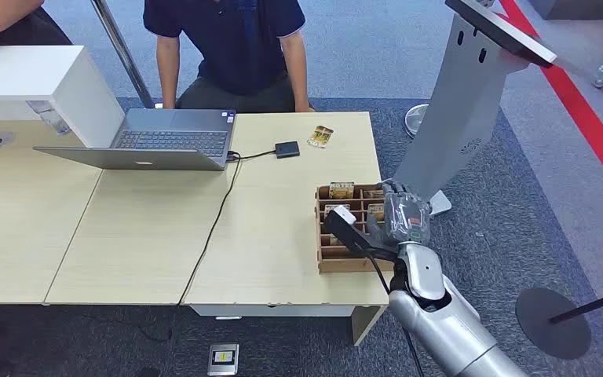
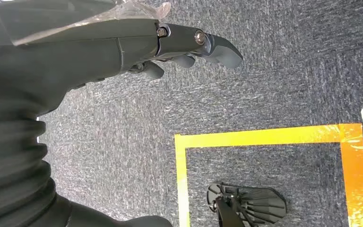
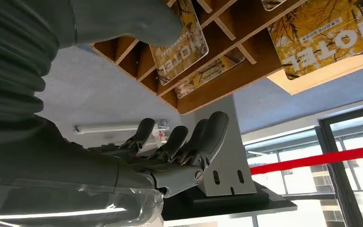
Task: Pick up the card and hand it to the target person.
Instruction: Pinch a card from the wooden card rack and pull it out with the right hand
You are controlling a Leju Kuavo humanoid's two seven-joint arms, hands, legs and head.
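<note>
A wooden slotted card holder [image 1: 345,263] stands at the table's front right corner, with yellow "MOTEL" cards [image 1: 341,189] upright in its slots. My right hand [image 1: 404,216] hovers over its right side. In the right wrist view the thumb [image 3: 123,21] lies against the edge of one card [image 3: 182,47], while the fingers [image 3: 203,137] are spread well apart from it, outside the holder [image 3: 227,80]; nothing is gripped. A loose card [image 1: 320,137] lies on the table near the seated person [image 1: 228,47]. My left hand [image 2: 123,52] hangs over the carpet, holding nothing.
A laptop [image 1: 165,141] with a cable and a small black device [image 1: 286,149] sit on the table's far side. A grey kiosk stand [image 1: 463,102] rises just right of the holder. A stanchion base [image 1: 553,322] stands on the floor at the right. Yellow tape [image 2: 264,137] marks the carpet.
</note>
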